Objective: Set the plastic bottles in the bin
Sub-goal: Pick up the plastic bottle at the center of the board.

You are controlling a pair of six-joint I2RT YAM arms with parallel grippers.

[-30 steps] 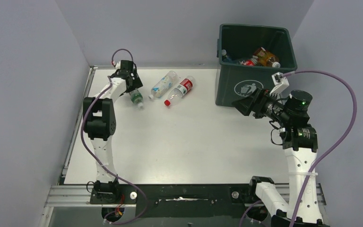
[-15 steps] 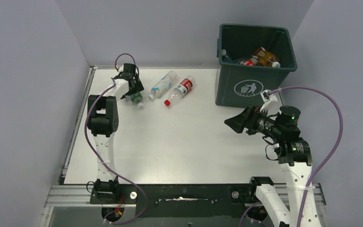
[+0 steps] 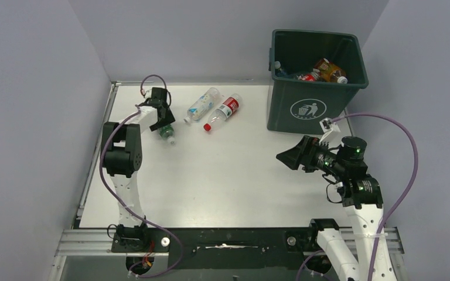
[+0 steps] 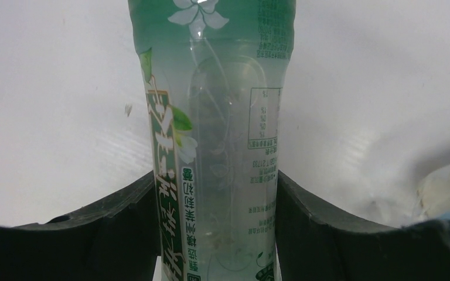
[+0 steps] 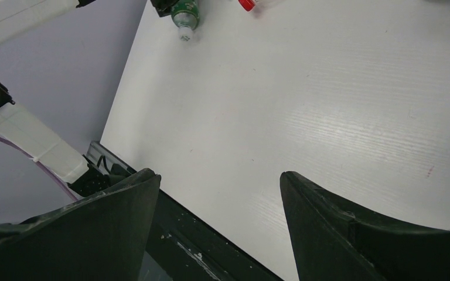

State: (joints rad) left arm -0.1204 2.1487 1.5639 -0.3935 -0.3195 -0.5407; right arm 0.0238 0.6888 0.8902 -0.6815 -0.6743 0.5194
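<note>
A clear bottle with a green label [image 3: 167,133] [image 4: 217,146] lies on the white table at the far left. My left gripper [image 3: 163,124] [image 4: 215,173] is shut on it, with both fingers pressed against its sides. To its right, two more plastic bottles lie side by side: one with a blue label [image 3: 203,104] and one with a red label and red cap [image 3: 224,111]. The dark green bin [image 3: 304,111] stands at the far right and holds several bottles [image 3: 323,71]. My right gripper [image 3: 285,157] [image 5: 215,173] hangs open and empty over the table in front of the bin.
Grey walls close in the table at the left, the back and the right. A black rail [image 5: 211,246] runs along the near edge below my right gripper. The edge of the blue-labelled bottle [image 4: 445,187] shows at the right of the left wrist view.
My left gripper has closed onto the green-labelled bottle and drawn it slightly nearer. My right arm has pulled back from the bin's front, down and to the left, with its jaws still open.
</note>
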